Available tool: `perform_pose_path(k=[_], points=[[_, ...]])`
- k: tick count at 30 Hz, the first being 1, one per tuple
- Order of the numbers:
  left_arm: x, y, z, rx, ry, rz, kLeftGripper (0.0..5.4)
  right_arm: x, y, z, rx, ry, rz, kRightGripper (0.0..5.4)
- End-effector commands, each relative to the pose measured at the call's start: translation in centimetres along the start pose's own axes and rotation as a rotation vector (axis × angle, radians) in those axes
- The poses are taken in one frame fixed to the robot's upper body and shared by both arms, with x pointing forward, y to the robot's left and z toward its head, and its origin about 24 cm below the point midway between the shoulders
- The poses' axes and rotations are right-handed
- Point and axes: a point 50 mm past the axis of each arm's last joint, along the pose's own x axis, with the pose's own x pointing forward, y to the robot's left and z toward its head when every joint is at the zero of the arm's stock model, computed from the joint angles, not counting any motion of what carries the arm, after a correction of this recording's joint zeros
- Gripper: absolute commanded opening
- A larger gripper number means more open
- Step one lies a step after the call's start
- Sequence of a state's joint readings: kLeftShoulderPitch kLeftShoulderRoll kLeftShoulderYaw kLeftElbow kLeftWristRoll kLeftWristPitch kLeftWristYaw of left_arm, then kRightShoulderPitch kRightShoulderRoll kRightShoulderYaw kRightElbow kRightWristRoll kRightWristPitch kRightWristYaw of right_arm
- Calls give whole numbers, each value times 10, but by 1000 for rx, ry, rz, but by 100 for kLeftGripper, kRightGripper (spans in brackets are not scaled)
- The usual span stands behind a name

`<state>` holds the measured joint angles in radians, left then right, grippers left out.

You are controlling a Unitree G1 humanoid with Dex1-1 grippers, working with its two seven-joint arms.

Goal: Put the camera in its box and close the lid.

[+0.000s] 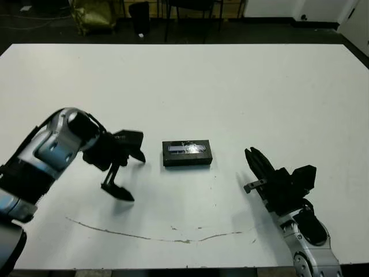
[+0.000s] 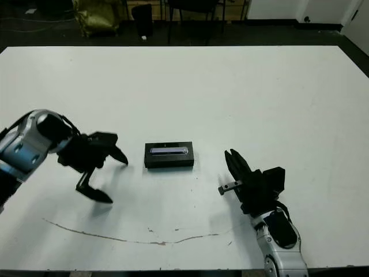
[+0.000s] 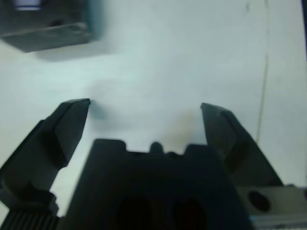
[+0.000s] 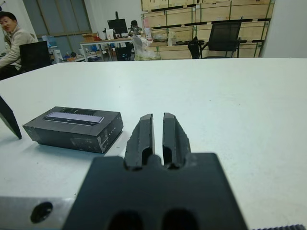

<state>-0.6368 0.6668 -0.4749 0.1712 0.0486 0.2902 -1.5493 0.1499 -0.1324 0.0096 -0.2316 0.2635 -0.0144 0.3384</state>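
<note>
The black box [image 1: 187, 160] sits in the middle of the table with its lid [image 1: 187, 148] on top, silvery-grey stripe facing up. The camera is hidden from every view. My left gripper [image 1: 137, 179] hangs just left of the box, open, nothing between its fingers [image 3: 72, 120]; the box's corner [image 3: 48, 28] shows ahead of it in the left wrist view. My right gripper [image 1: 250, 152] rests low to the right of the box, shut and empty. Its fingers [image 4: 144, 134] point past the box's [image 4: 72, 127] right end, apart from it.
A thin brown line [image 1: 144, 234] runs across the table near the front edge. Beyond the far edge stand chairs and a yellow bag [image 1: 92, 14]. A seated person [image 4: 12, 33] shows far off in the right wrist view.
</note>
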Motion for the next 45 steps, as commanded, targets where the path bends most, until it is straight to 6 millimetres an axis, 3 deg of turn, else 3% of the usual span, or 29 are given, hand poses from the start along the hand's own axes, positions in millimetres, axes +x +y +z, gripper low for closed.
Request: perform_pose_path(k=[1, 6, 11, 18, 26, 31, 38, 45], points=[[-12, -3, -18, -121, -45, 128, 539, -4, -4, -4, 5, 33, -16, 0], [-41, -7, -15, -315, -316, 566, 539, -4, -5, -4, 3, 29, -24, 0], [-50, -13, 24, -319, -612, 887, 479, -2, -4, -3, -7, 19, -16, 0], [-25, -23, 75, -335, -759, 956, 304, -1, -3, 0, -26, 22, -19, 0], [16, -15, 105, -481, -745, 1003, 107, -3, -4, -1, -22, 16, -30, 0], [53, -8, 102, -587, -700, 1032, 1, -4, -5, -1, -37, 26, -39, 0], [96, -5, 89, -698, -554, 1084, 1, -6, -5, -2, -24, 42, -47, 0], [123, -14, 74, -761, -472, 1063, 1, -5, -6, -1, -31, 22, -42, 0]])
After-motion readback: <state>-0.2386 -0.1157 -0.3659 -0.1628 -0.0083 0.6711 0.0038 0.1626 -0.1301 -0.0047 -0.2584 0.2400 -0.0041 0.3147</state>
